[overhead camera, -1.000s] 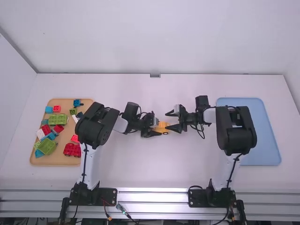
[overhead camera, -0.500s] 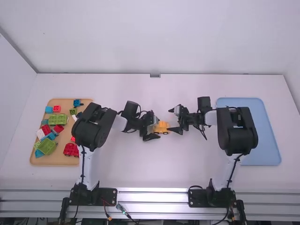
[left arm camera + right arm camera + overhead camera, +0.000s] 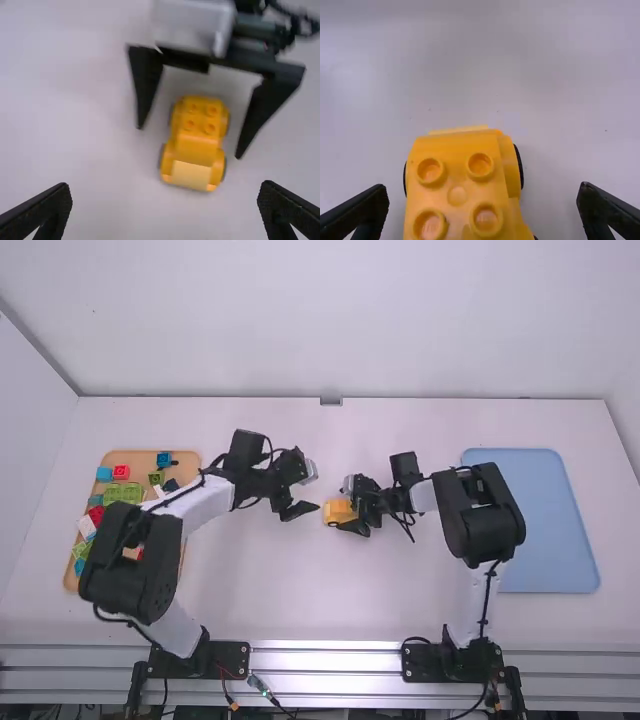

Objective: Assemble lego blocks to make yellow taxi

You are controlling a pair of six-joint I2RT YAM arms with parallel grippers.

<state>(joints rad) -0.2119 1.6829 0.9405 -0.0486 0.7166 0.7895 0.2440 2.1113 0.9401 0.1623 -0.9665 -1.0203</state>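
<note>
Near the table's middle the yellow car (image 3: 340,511) rests on its wheels, with a studded yellow block on top. My right gripper (image 3: 346,506) is around it, fingers apart on either side. In the right wrist view the yellow car (image 3: 462,190) lies between the spread fingers of my right gripper (image 3: 482,205), with space at both sides. Left of the car, my left gripper (image 3: 312,492) stands open and holds nothing. The left wrist view has my left gripper (image 3: 165,207) wide apart, with the yellow car (image 3: 195,145) beyond it.
An orange tray (image 3: 205,457) with many coloured blocks is at the far left, partly under the left arm. A blue tray (image 3: 560,530) lies at the right, beside the right arm.
My left gripper has let go of the car and drawn back to the left, its arm folding toward the block tray. The right gripper has moved left to surround the car.
</note>
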